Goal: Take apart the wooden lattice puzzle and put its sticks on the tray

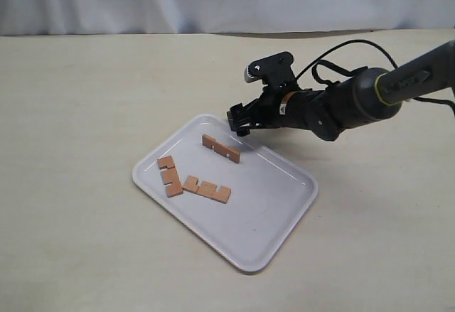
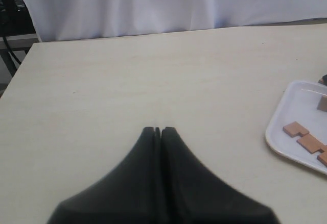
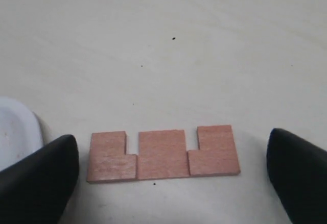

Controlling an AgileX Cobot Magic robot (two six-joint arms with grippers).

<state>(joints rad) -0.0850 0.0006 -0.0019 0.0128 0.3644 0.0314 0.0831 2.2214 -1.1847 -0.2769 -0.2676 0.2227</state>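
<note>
**Open right gripper (image 3: 172, 141) straddles the loose stick (image 3: 163, 155) just off the tray (image 1: 284, 241)**

The loose stick lies flat on the table (image 1: 85, 99), just outside the tray's rim, at about twelve o'clock from the tray's middle in the exterior view. Its long axis runs from one finger to the other, so your jaws stand wide of both ends and touch neither. As I judge it, closing now would pinch it end to end. Three other sticks (image 1: 206, 188) lie on the tray. Your left gripper (image 2: 157, 130) is closed, holds nothing and is well away from the tray, so the right arm is nearer.
</note>
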